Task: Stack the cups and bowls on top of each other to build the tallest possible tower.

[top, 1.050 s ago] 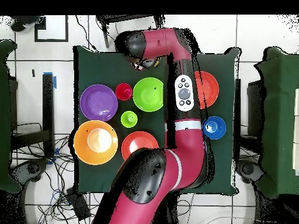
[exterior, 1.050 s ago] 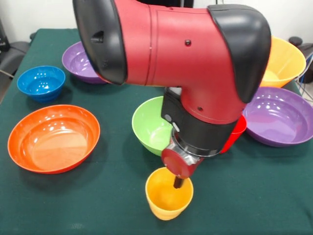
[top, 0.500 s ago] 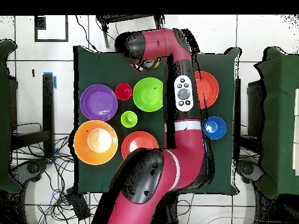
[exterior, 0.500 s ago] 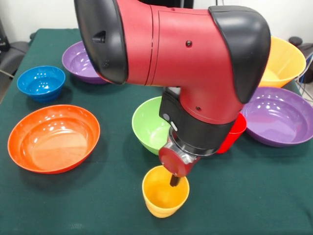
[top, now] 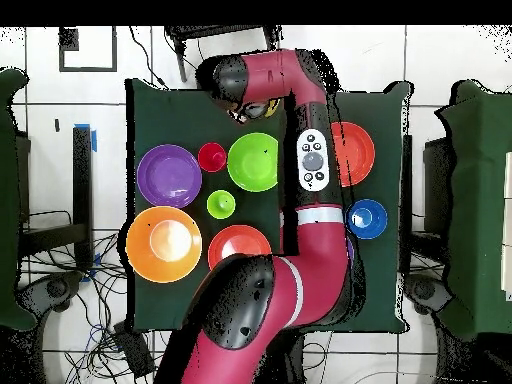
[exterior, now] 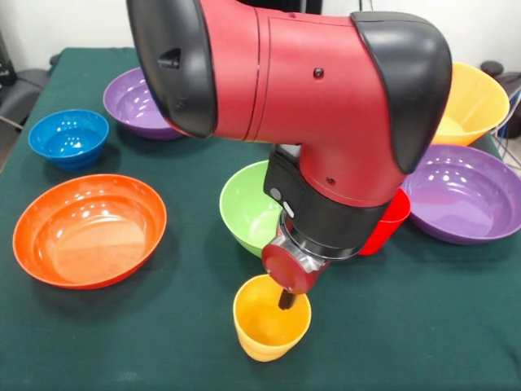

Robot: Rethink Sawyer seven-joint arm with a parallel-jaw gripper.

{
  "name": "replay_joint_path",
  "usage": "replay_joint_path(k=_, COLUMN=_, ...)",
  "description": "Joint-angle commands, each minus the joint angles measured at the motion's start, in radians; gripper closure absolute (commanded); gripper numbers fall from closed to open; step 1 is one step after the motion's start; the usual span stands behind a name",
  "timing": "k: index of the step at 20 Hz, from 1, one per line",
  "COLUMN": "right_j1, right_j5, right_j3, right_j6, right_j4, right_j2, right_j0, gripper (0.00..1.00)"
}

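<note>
Gripper (exterior: 286,300) reaching into yellow cup (exterior: 269,322), grip state not discernible, green bowl (exterior: 251,210) just behind, red cup (exterior: 389,221) partly hidden by arm (exterior: 301,90), orange bowl (exterior: 88,230) well apart.

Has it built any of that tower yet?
Not yet: nothing is stacked. The gripper reaches into the yellow cup; whether it grips is unclear. The green bowl, blue bowl and red cup sit separately on the table, all left to stack.
</note>
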Motion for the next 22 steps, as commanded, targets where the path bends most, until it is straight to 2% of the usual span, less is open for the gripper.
replay_joint_path(k=1, right_j1=0.031, right_j5=-0.042, right_j3=0.000, right_j6=0.072, right_j4=-0.020, right_j2=-0.051, right_j0=0.036, gripper=1.00)
replay_joint_path(k=5, right_j1=0.033, right_j5=-0.037, right_j3=0.003, right_j6=0.082, right_j4=-0.012, right_j2=-0.057, right_j0=0.038, gripper=1.00)
replay_joint_path(k=17, right_j1=0.012, right_j5=-0.093, right_j3=0.102, right_j6=0.122, right_j4=0.049, right_j2=-0.124, right_j0=0.011, gripper=1.00)
replay_joint_path(k=22, right_j1=0.023, right_j5=-0.093, right_j3=0.085, right_j6=0.113, right_j4=0.066, right_j2=-0.142, right_j0=0.018, gripper=1.00)
